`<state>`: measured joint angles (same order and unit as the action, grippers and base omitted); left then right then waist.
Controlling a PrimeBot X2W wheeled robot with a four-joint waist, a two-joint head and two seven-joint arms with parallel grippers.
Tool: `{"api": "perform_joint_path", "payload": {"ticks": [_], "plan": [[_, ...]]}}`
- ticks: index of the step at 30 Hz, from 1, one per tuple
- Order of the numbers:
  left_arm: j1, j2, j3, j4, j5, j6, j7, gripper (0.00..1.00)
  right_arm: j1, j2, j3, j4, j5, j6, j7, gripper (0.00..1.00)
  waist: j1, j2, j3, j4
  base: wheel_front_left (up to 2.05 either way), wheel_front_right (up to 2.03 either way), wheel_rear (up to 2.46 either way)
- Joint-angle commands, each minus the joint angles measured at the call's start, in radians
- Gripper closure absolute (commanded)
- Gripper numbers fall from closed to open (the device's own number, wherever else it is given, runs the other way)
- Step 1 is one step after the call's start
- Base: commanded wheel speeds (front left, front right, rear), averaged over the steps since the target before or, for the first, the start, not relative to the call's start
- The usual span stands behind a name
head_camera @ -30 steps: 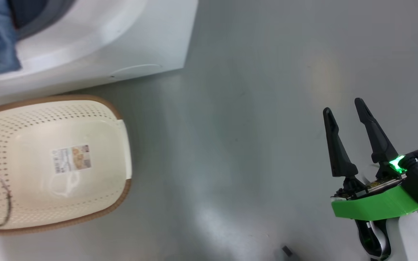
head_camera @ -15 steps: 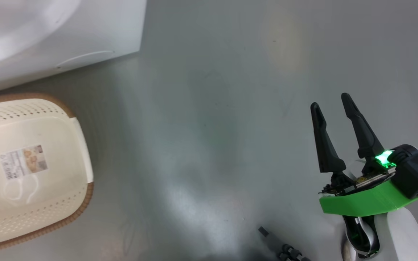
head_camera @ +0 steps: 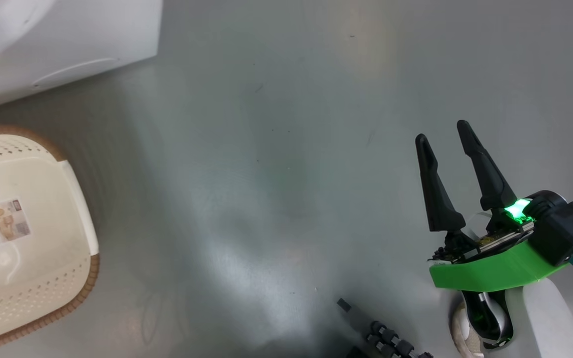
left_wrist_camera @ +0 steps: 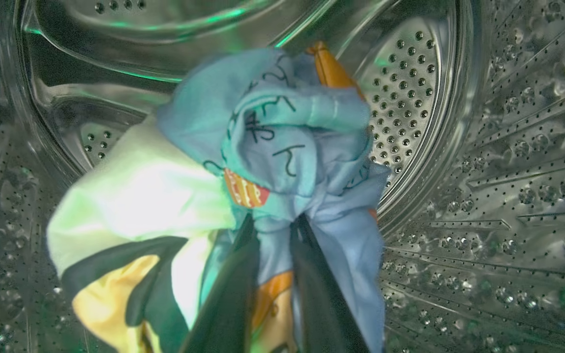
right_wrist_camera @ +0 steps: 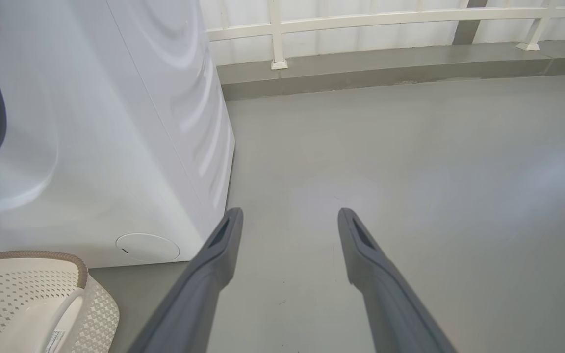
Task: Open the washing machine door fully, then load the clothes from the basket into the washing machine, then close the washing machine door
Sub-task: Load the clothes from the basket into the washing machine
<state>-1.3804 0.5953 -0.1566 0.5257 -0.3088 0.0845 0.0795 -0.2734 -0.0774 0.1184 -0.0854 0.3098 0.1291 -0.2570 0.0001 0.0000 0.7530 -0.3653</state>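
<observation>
Currently: left gripper [left_wrist_camera: 275, 223] pinching the clothes [left_wrist_camera: 282, 132] inside the drum [left_wrist_camera: 483, 171], release pending.

I am holding the light-blue and cream bundle on a narrow pinch, with perforated steel all around it. The basket [head_camera: 43, 293] is sitting on the floor [head_camera: 286, 149] near the washing machine [head_camera: 92, 35], and the part of it in view is holding no clothes. The right gripper [head_camera: 441, 132] is hanging spread wide over the floor, carrying nothing. Risks I am watching: fabric is bunching around both left fingers, so on release it may be clinging and trailing out as the arm withdraws. In my judgement, a piece draping across the opening would be fouling the door at closing. I cannot tell how far past the rim the bundle is sitting, so letting go too early may be dropping it short.
</observation>
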Motion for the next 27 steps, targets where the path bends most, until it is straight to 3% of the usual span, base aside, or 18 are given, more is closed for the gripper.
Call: {"api": "perform_joint_path", "payload": {"ticks": [1,6,12,14,15,27], "plan": [[-0.030,0.056,0.017,-0.006,0.017,0.000,-0.038,1.00,0.010,-0.004,0.026,-0.017,0.009,0.002,-0.005,0.00,-0.0001,0.0000,0.010,-0.009,0.00,0.00,0.00],[-0.077,0.069,0.014,0.067,0.041,0.033,-0.066,1.00,-0.001,-0.005,0.039,-0.017,0.015,0.002,-0.005,0.00,-0.0001,0.0000,0.025,-0.026,0.00,0.00,0.00],[-0.091,0.049,0.012,0.121,0.018,0.042,0.010,1.00,0.000,-0.010,0.034,-0.016,0.015,0.002,-0.005,0.00,-0.0001,0.0000,0.034,-0.022,0.00,0.00,0.00],[-0.094,0.043,0.011,0.121,0.013,0.046,0.020,0.48,-0.002,-0.011,0.034,-0.016,0.014,0.002,-0.005,0.00,-0.0001,0.0000,0.038,-0.020,0.00,0.00,0.00],[-0.094,0.039,0.013,0.123,0.007,0.048,0.026,0.03,-0.003,-0.011,0.035,-0.016,0.014,0.002,-0.005,0.00,-0.0001,0.0000,0.039,-0.019,0.00,0.00,0.00],[-0.059,0.014,0.019,0.090,-0.032,0.053,0.002,0.00,-0.017,-0.025,0.028,-0.025,0.007,0.002,-0.005,0.00,-0.0001,0.0000,0.040,0.015,0.00,0.00,0.00]]}}
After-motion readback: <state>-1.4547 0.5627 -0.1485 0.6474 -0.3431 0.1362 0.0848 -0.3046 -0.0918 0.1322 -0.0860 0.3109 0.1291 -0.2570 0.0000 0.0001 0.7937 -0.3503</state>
